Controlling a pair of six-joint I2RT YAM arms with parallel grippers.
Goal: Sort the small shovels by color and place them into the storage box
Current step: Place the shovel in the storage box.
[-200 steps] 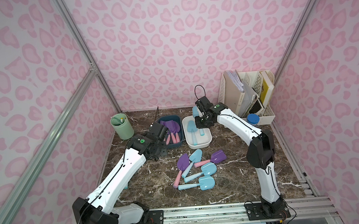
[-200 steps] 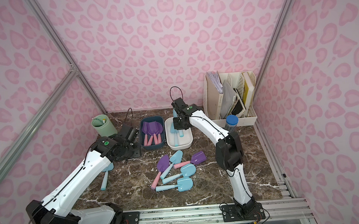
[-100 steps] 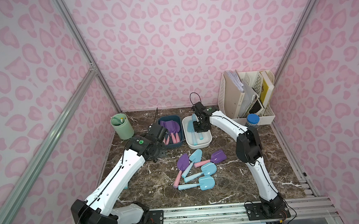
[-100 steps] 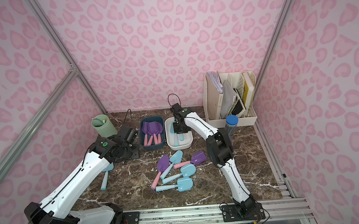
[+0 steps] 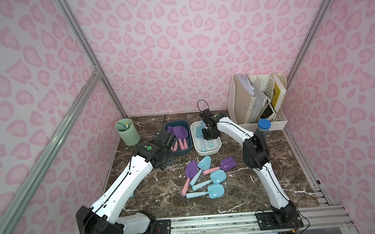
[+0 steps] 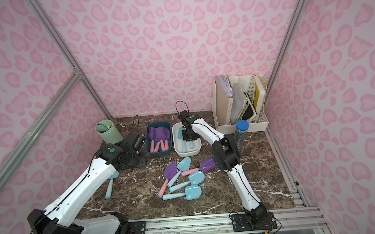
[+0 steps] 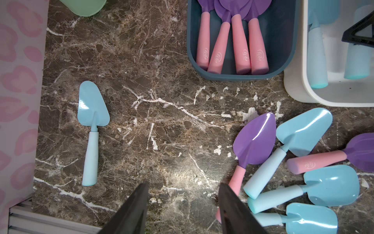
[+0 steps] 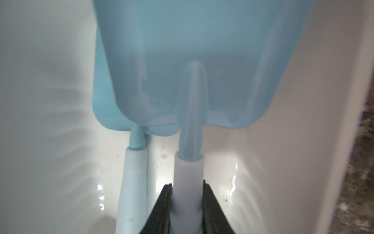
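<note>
Small shovels (image 5: 216,190) at four sites on the brown, white-veined, marble-look desk (image 5: 242,185). In both top views a loose heap of five, two purple-bladed and three light blue, lies near the middle of the desk. Purple blades with pink handles fill the navy box (image 5: 183,151), and light blue ones lie in the white box (image 5: 207,152) just beside it.

The left wrist view alone resolves four tapered pink handles, each with an embossed script mark, in the navy box. It also shows the whole of the lone blue shovel (image 7: 92,105), pointed-bladed and well apart from the heap; the top views hide part or nearly all of it.

Left claw (image 7: 183,185): fingers part open, nothing between them, above bare desk.

Right claw (image 8: 187,188): seen closely from the right wrist, pinching the pale round handle of the held shovel (image 8: 202,60). Its glossy, square-shouldered blade overlaps that of a second shovel (image 8: 132,182) inside the white box. Whether the held shovel rests on the box floor cannot be told.
</note>
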